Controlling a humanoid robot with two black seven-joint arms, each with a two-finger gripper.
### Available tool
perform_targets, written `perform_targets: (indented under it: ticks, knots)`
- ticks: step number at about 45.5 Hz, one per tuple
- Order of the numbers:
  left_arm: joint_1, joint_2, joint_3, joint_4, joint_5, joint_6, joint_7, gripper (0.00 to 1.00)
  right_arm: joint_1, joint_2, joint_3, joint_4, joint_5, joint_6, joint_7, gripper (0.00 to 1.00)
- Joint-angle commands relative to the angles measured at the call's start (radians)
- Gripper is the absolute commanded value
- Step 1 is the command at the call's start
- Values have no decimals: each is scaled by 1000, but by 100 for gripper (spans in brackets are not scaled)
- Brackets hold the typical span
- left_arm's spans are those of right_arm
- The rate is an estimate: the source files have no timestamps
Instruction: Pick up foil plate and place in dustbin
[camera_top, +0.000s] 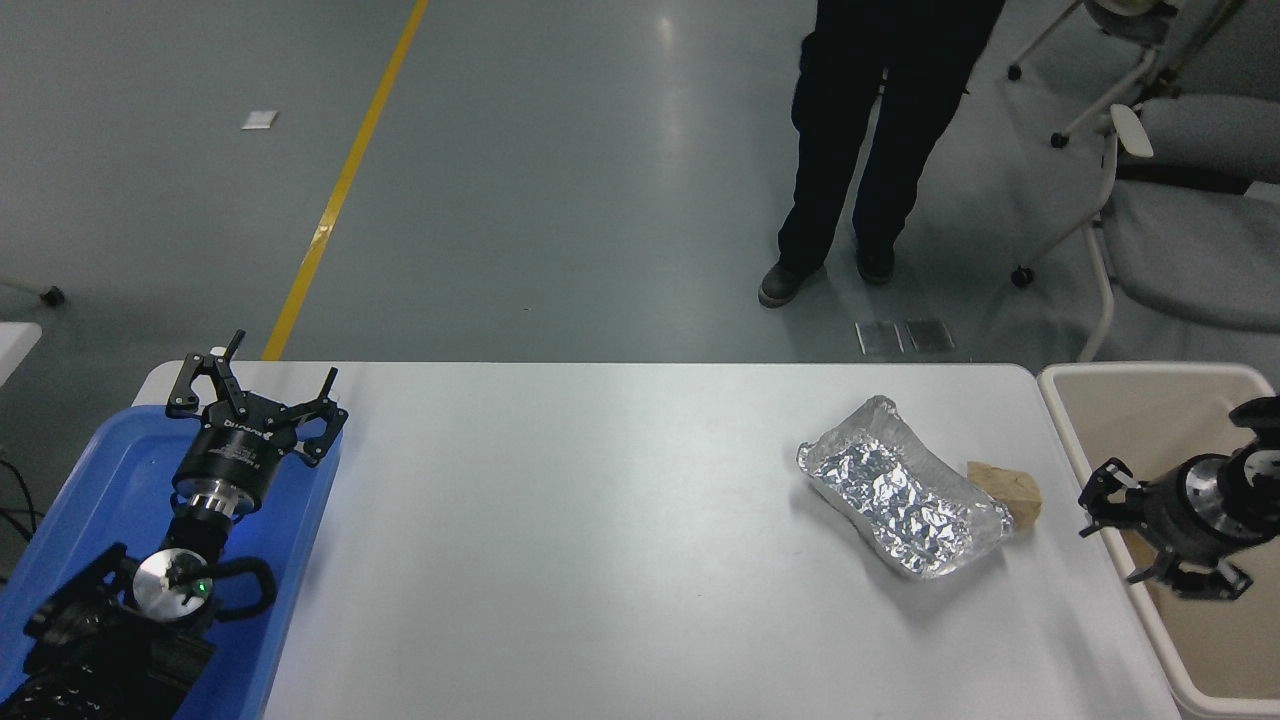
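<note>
The foil plate (905, 489) is a crinkled silver oblong tray lying on the white table (600, 540) at the right, slanted from upper left to lower right. The cream-beige dustbin (1150, 372) stands off the table's right edge. My right gripper (1120, 525) is open and empty, over the dustbin's left rim, to the right of the foil plate and apart from it. My left gripper (255, 390) is open and parked over the blue tray at the lower left.
A small tan crumpled paper lump (1008, 490) lies against the foil plate's right end. A blue tray (90, 480) sits at the table's left edge. A person (870, 130) stands beyond the far side. Grey chairs (1180, 220) stand at the upper right.
</note>
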Motion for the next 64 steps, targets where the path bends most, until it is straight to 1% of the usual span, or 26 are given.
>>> perform_targets:
  ticks: [1,9,15,22,28,35,42,56,64]
  knots:
    - [0,0,0,0,0,0,0,99,300,31,-179,150,-11,82,1,100]
    - [0,0,0,0,0,0,-2,99,492,100,-207,184,-46,271,2,100]
    - [2,0,-1,0,0,0,-2,99,656,165,-204,238,-69,319,2,100]
    - [2,0,-1,0,0,0,-2,99,829,225,-160,311,-80,323,4,100]
    - [2,0,-3,1,-1,0,-2,99,888,265,-74,339,-110,328,7,100]
    - [2,0,-3,0,-1,0,-2,99,885,294,45,373,-205,357,9,100]
    - [2,0,-1,0,0,0,-2,99,862,332,69,368,-290,363,9,100]
    - [0,0,0,0,0,0,0,99,805,355,85,347,-359,356,13,100]
    - [0,0,0,0,0,0,0,99,782,358,88,342,-353,274,12,100]
